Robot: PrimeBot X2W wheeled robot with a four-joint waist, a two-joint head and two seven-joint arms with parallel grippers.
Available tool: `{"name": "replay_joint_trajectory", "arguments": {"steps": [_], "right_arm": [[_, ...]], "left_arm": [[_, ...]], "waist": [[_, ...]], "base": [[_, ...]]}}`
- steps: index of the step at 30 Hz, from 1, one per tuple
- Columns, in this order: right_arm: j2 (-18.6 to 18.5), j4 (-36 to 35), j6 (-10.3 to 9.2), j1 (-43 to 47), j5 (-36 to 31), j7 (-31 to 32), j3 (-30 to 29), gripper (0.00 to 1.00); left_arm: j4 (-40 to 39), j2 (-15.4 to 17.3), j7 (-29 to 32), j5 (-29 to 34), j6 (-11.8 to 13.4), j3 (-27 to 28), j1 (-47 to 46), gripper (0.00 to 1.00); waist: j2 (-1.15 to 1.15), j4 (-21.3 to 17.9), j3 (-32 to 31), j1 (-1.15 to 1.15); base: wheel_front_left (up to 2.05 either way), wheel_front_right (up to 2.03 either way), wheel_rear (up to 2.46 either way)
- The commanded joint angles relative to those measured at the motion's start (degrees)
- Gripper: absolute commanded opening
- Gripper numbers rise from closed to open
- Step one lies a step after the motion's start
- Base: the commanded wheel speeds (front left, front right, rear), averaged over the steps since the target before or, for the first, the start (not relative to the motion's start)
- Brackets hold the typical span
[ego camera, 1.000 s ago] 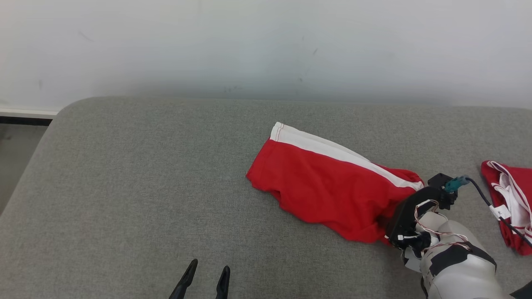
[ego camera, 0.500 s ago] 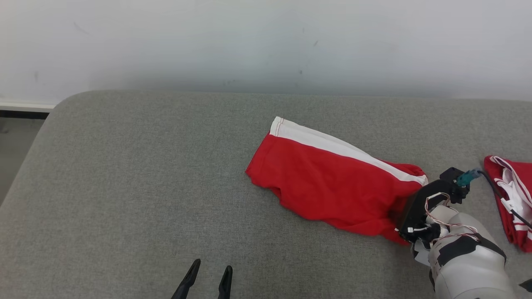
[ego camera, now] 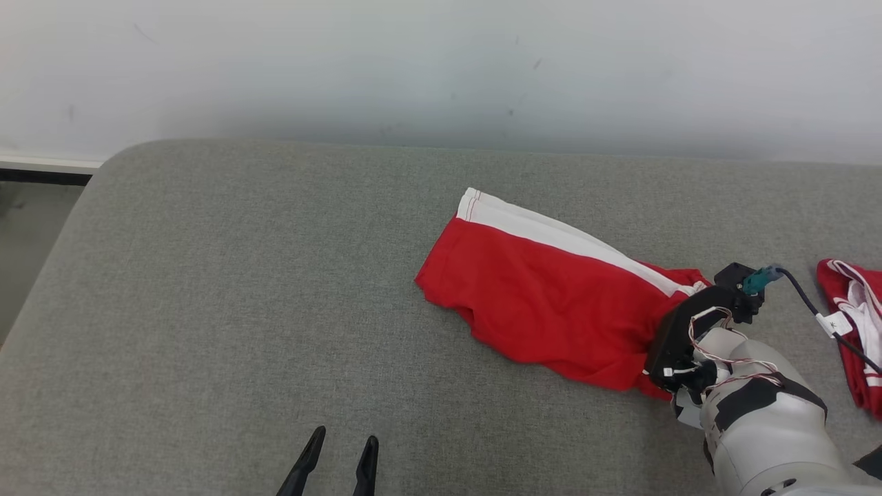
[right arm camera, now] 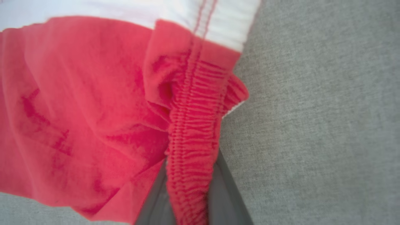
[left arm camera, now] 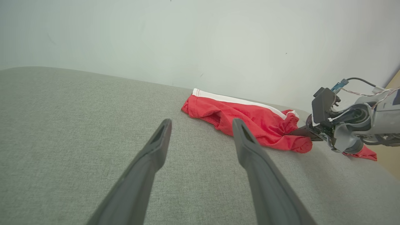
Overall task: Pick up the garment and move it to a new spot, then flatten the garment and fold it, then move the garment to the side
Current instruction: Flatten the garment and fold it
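The garment (ego camera: 544, 303) is a pair of red shorts with a white side stripe, lying crumpled on the grey cushion (ego camera: 227, 289). My right gripper (ego camera: 660, 353) sits at its right end, shut on the gathered elastic waistband (right arm camera: 190, 134), which runs down between the two dark fingers (right arm camera: 223, 193). From the left wrist view the garment (left arm camera: 250, 114) lies ahead, with the right gripper (left arm camera: 302, 131) biting its near right corner. My left gripper (ego camera: 343, 441) hangs open near the front edge, well left of the garment, with nothing between its fingers (left arm camera: 156, 150).
A second red and white garment (ego camera: 854, 331) lies at the far right, just past my right wrist and its cable (ego camera: 803, 306). A pale wall (ego camera: 441, 69) backs the cushion. The cushion's rounded left edge (ego camera: 62, 241) drops to the floor.
My right gripper has shut on the waistband at the garment's right end. The head view shifted slightly; the garment stays about where it was, and the left gripper stays put.
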Motion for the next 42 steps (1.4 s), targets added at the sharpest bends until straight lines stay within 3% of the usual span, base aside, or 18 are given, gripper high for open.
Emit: {"name": "replay_joint_trajectory", "arguments": {"steps": [1, 10, 22, 25, 29, 32, 37, 42], "right_arm": [[0.7, 0.7, 0.04, 1.1, -0.7, 0.3, 0.1, 0.0], [0.5, -6.1, 0.0, 1.4, -2.5, 7.0, 4.2, 0.0], [0.5, -24.1, 0.0, 6.6, -1.9, 19.4, 12.6, 0.0], [0.6, -22.4, 0.03, 4.7, 6.0, 21.5, 15.3, 0.0], [0.4, -15.4, 0.03, 0.9, 22.4, 22.2, 22.3, 0.0], [0.3, -13.1, 0.03, -0.4, 29.8, 21.4, 27.1, 0.0], [0.5, -10.9, 0.04, -0.9, 36.3, 19.8, 31.1, 0.0], [0.4, -10.1, 0.04, -1.1, 35.3, 16.7, 28.9, 0.0]], "left_arm": [[0.1, 0.0, -0.2, 0.7, 0.1, 0.3, 0.5, 1.0], [0.1, -0.4, -0.2, 0.5, 0.2, 0.7, 1.6, 1.0], [0.2, -0.6, -0.2, 0.5, 0.4, 0.2, 3.2, 1.0], [0.2, -0.7, -0.2, 0.4, 0.4, 0.1, 3.7, 1.0], [0.4, -0.7, -0.2, 0.4, 0.2, -0.3, 3.8, 1.0], [0.6, -0.7, -0.2, 0.5, -0.1, -0.7, 3.8, 1.0], [0.9, -0.7, -0.2, 0.5, -0.1, -1.3, 4.1, 1.0], [1.2, -0.8, -0.2, 0.7, -0.6, -1.8, 4.1, 1.0]], "waist": [[0.0, -0.4, -0.3, 0.0], [0.0, -2.8, -2.5, 0.0], [0.0, -3.2, -4.9, 0.0], [0.0, -2.6, -5.5, 0.0], [0.0, -1.7, -5.8, 0.0], [0.0, -0.8, -5.9, 0.0], [0.0, 1.5, -6.0, 0.0], [0.0, 3.6, -5.5, 0.0]], "base": [[0.0, 0.0, 0.0], [0.0, 0.0, 0.0], [0.0, 0.0, 0.0], [0.0, 0.0, 0.0], [0.0, 0.0, 0.0], [0.0, 0.0, 0.0], [0.0, 0.0, 0.0], [0.0, 0.0, 0.0]]}}
